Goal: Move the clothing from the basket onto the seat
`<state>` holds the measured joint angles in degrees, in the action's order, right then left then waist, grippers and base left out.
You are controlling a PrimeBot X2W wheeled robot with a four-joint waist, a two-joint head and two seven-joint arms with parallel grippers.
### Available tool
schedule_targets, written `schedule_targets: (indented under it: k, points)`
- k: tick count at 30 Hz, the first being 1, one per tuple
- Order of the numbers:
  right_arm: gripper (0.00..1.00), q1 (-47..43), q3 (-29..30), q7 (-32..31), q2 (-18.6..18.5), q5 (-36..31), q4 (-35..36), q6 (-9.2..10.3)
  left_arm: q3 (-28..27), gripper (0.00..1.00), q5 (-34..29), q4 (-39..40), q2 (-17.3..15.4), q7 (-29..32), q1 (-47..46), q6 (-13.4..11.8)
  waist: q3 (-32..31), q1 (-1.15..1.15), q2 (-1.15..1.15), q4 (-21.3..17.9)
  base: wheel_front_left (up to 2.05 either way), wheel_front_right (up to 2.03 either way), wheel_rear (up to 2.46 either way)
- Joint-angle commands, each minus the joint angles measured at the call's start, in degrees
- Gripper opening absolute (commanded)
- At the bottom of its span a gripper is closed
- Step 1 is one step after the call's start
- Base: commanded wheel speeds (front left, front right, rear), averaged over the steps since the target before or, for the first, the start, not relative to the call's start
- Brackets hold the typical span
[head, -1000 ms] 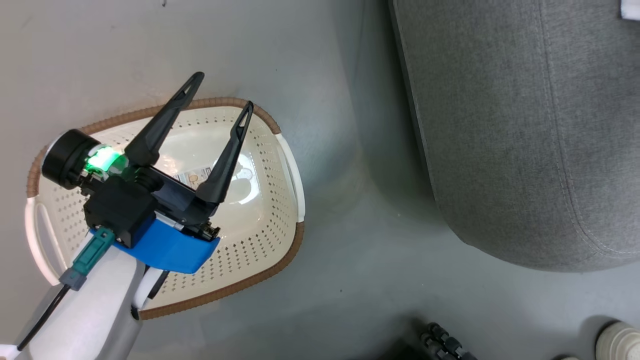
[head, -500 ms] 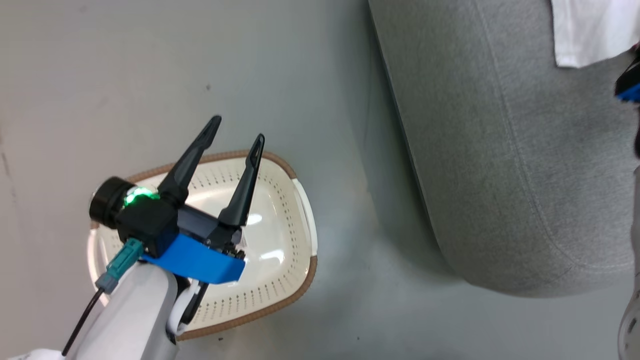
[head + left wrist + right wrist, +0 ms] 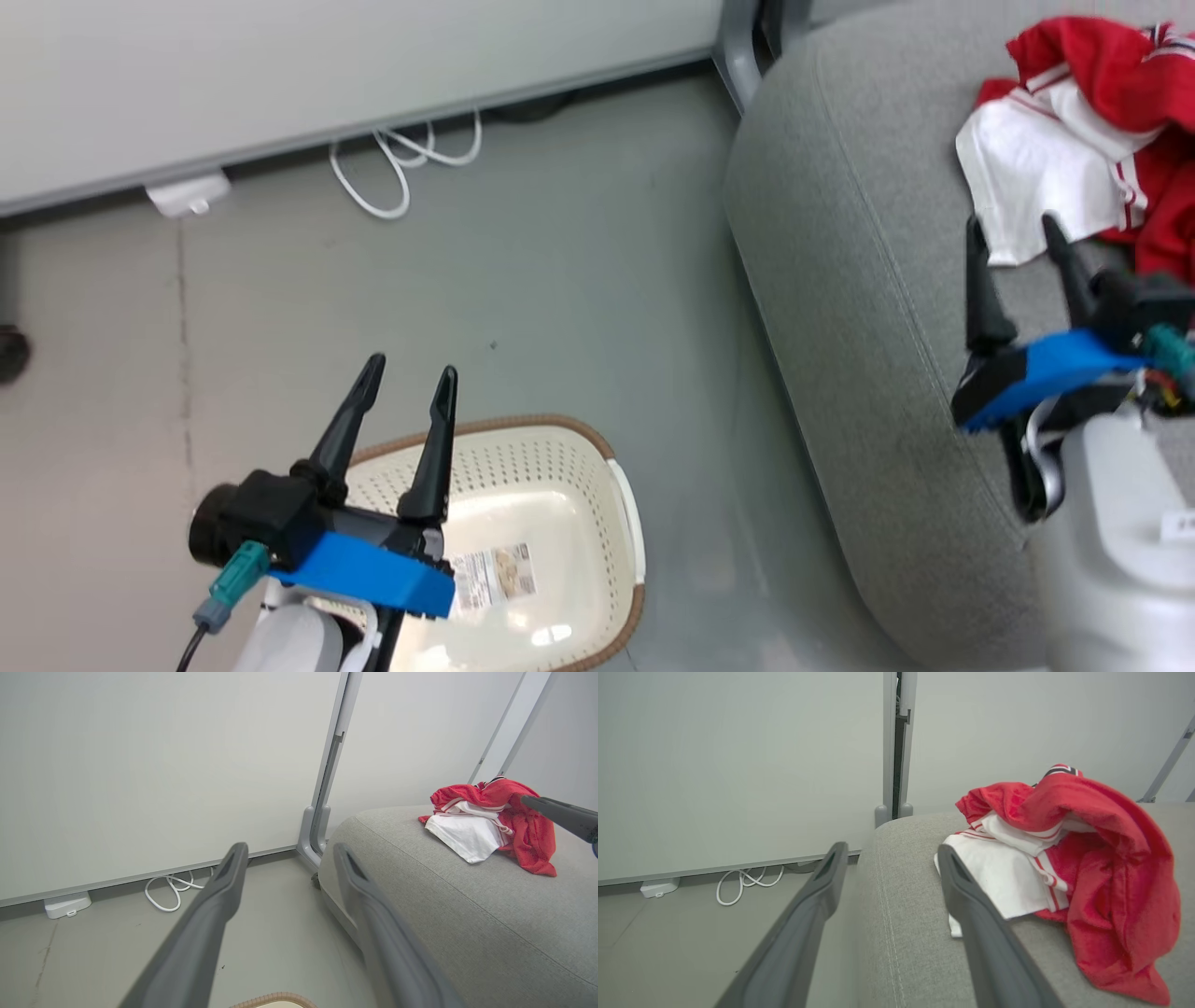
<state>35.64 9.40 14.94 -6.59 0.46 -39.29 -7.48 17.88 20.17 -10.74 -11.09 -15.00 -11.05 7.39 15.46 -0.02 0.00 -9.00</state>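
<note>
The seat (image 3: 868,373) takes up the right of the head view, a broad grey cushion with a rounded front edge; its wide, flat top makes it a good place to drop soft cloth, which I judge is why it is the goal. The floor (image 3: 560,280) beside it runs back to a pale wall (image 3: 280,75). The basket (image 3: 523,425) stands on the floor to the left, well apart from the seat. What shows of its inside is bare cream plastic with a sticker (image 3: 495,574) on the bottom, though the left arm hides part of it.

The clothing (image 3: 1111,84) lies on the seat's far right in a loose red heap, with a white lining turned out toward the front. It is crumpled rather than folded, as dropped cloth settles, and it rests well in from the edge, so a slide to the floor looks unlikely. From this the transfer looks done, or nearly so.

The right gripper (image 3: 1012,224) hangs over the seat just in front of the heap, jaws spread and holding nothing. The left gripper (image 3: 412,366) hangs over the basket's near-left part, jaws likewise spread and bare, fingers pointing toward the wall, which reads as a rest pose. A white cable (image 3: 401,168) loops at the wall's foot, clear of everything.
</note>
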Motion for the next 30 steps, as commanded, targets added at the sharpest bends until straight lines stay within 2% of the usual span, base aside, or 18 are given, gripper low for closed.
schedule_targets:
  k: [1,9,15,21,30]
  points:
    - [1.0,-3.5,-0.7,0.1,0.5,0.6,2.0,-0.03,-0.6,1.0,-0.2,-0.5,0.5,-0.3,1.3,0.1,-4.8,0.02,0.0,2.7,0.0,0.0,0.0]
    - [1.0,-18.6,-2.3,-1.4,3.2,1.2,14.2,-0.03,-4.4,1.0,-1.6,-2.9,1.9,-0.3,5.6,0.1,-10.6,0.02,0.0,7.1,0.0,0.0,0.0]
    - [1.0,-27.2,-4.2,-3.5,3.7,3.0,22.4,-0.03,-7.6,1.0,-2.0,-5.4,2.4,-0.3,8.0,0.1,-14.0,0.02,0.0,10.0,0.0,0.0,0.0]
    - [1.0,-32.2,-6.6,-5.2,3.7,4.6,26.6,-0.03,-9.3,1.0,-2.4,-8.6,2.5,-0.3,9.4,0.1,-15.9,0.02,0.0,11.8,0.0,0.0,0.0]
    - [1.0,-35.8,-6.5,-6.2,3.7,5.0,28.9,-0.03,-8.8,1.0,-2.1,-10.6,2.1,-0.3,8.4,0.1,-16.3,0.02,0.0,13.3,0.0,0.0,0.0]
